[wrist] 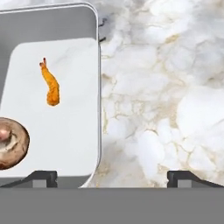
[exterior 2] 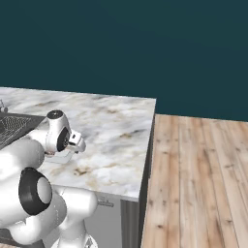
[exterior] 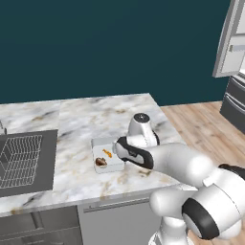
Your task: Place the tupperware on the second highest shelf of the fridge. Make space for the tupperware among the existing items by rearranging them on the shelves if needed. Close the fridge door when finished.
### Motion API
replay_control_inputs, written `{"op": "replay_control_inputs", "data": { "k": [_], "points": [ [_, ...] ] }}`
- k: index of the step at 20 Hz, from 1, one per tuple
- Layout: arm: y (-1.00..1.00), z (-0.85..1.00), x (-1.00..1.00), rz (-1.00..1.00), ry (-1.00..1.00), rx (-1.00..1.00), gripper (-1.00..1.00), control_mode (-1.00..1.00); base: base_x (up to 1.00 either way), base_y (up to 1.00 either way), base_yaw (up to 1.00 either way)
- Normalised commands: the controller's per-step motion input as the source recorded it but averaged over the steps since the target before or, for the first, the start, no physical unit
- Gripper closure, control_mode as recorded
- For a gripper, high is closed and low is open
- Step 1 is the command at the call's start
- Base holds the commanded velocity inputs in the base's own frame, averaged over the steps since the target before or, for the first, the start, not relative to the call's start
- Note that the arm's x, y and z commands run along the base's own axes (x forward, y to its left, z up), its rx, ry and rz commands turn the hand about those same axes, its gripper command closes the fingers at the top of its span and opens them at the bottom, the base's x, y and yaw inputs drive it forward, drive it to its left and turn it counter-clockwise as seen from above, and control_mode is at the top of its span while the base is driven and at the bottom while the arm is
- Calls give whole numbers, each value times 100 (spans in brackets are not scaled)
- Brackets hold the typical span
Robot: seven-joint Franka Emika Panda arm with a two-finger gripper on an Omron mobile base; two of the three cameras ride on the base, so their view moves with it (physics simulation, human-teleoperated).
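Observation:
The tupperware (exterior: pixel 106 158) is a shallow white tub on the marble counter (exterior: pixel 81 119), just right of the sink. In the hand view the tupperware (wrist: pixel 57 100) holds an orange bit (wrist: pixel 51 85) and a brown lump (wrist: pixel 11 142). My gripper (wrist: pixel 113 178) hangs open close above the tub's right wall, one fingertip (wrist: pixel 41 177) over the tub and the other over bare counter. Nothing is held. In the right base view the tupperware (exterior 2: pixel 60 157) peeks out under my hand. The fridge (exterior: pixel 234 103) stands at the far right with a door (exterior: pixel 228 43) swung open. The second highest shelf, the other shelves and the existing items are out of view.
A dark sink (exterior: pixel 26 160) with a wire rack lies at the counter's left. The counter's right edge (exterior 2: pixel 147 145) drops to a wooden floor (exterior 2: pixel 198 184), which runs toward the fridge. A dark teal wall stands behind.

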Motion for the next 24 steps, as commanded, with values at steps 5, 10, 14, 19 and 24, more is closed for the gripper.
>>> {"op": "replay_control_inputs", "data": {
  "k": [5, 10, 14, 19, 24],
  "points": [
    [8, -16, 30, 0, 11, 0, -100, -100, 0, 0, 0],
    [8, -22, 24, 0, 9, 0, -100, -100, 0, 0, 0],
    [4, -27, 15, 0, 6, 0, -100, -100, 0, 0, 0],
    [0, -30, 8, 0, 2, 0, -100, -100, 0, 0, 0],
    [0, -35, 5, 0, 0, 0, -100, -100, 0, 0, 0]
  ]
}}
